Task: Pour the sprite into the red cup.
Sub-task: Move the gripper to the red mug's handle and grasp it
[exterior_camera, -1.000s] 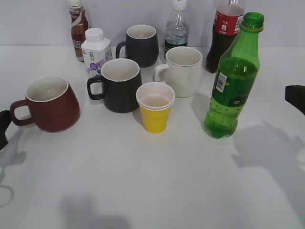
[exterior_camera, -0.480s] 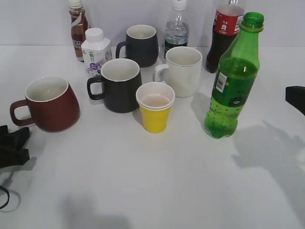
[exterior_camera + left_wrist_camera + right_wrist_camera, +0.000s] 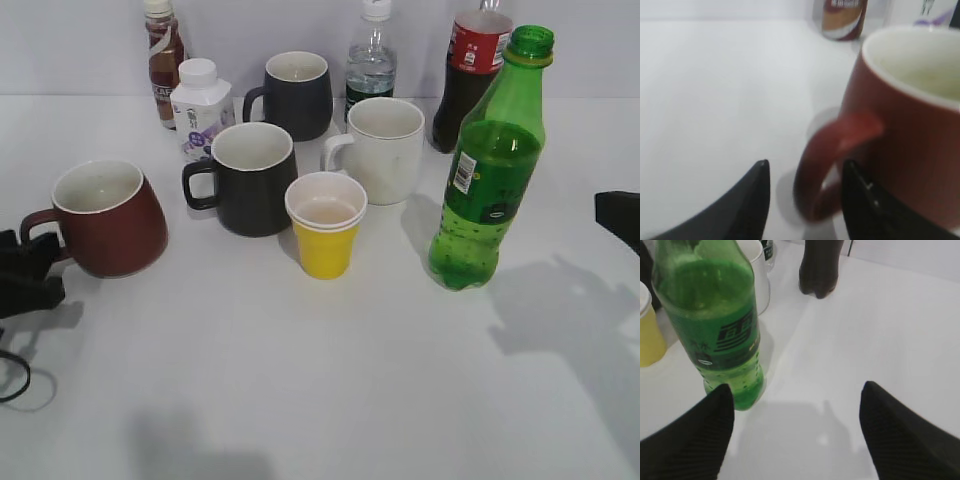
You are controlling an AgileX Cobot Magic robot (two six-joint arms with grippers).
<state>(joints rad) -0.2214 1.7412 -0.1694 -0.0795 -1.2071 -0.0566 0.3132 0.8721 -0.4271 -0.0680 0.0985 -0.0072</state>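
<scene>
The sprite (image 3: 490, 170) is a tall green bottle, capped, standing upright at the right; it also shows in the right wrist view (image 3: 720, 325). The red cup (image 3: 105, 220) stands at the left with its handle (image 3: 825, 165) pointing left. My left gripper (image 3: 805, 170) is open, its two fingers on either side of the handle, also seen at the left edge of the exterior view (image 3: 25, 265). My right gripper (image 3: 797, 405) is open and empty, to the right of the bottle and apart from it; only its tip shows in the exterior view (image 3: 620, 215).
A yellow paper cup (image 3: 326, 225), two black mugs (image 3: 248, 178) (image 3: 295, 95) and a white mug (image 3: 383, 148) stand in the middle. A cola bottle (image 3: 468, 70), a clear bottle (image 3: 371, 60), a white bottle (image 3: 200, 105) and a brown bottle (image 3: 163, 60) line the back.
My left gripper has moved toward the red cup, and its fingers now straddle the handle. My right gripper has barely moved.
</scene>
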